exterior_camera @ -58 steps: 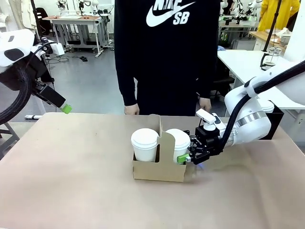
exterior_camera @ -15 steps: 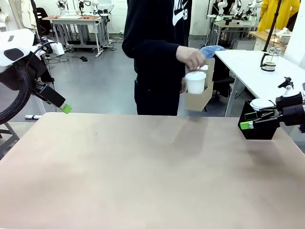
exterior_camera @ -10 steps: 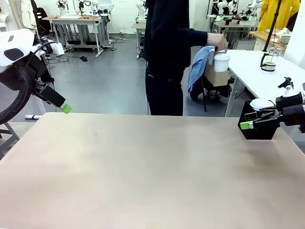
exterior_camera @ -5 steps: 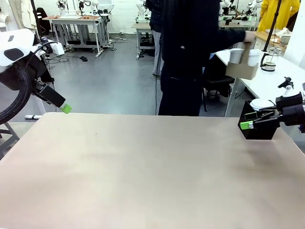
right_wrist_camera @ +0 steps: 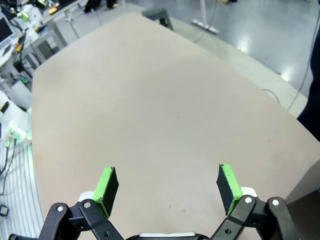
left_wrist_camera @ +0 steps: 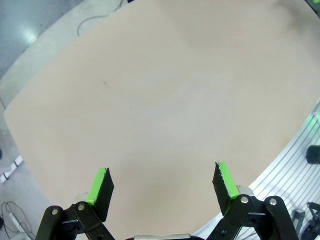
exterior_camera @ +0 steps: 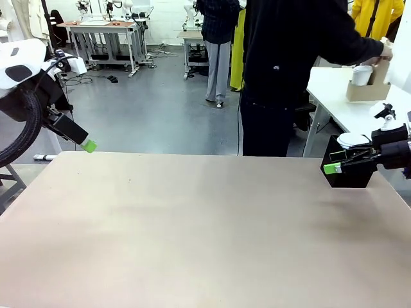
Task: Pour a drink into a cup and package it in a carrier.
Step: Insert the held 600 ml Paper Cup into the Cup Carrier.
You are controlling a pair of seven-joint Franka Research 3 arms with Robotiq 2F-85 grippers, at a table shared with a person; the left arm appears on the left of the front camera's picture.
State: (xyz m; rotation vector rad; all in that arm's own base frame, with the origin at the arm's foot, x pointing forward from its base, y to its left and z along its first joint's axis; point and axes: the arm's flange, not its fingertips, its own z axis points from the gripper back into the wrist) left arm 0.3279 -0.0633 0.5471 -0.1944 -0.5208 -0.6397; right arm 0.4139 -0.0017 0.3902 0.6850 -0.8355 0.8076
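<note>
The brown cardboard carrier is off my table: a person in a black top holds it over the white side table at the back right. A white cup stands in it. The drink is hidden. My left gripper hangs open above the tan table's far left corner, and its wrist view shows the open left gripper over bare tabletop. My right gripper is open at the table's right edge, in front of a black box. The right gripper holds nothing in its wrist view.
A black box with a white lidded cup in it stands at the right edge of the tan table. Another person stands farther back in the room, among other workbenches.
The person has walked right and carried the carrier with its cups to the white side table. Only the right arm has moved, and both grippers stay open.
</note>
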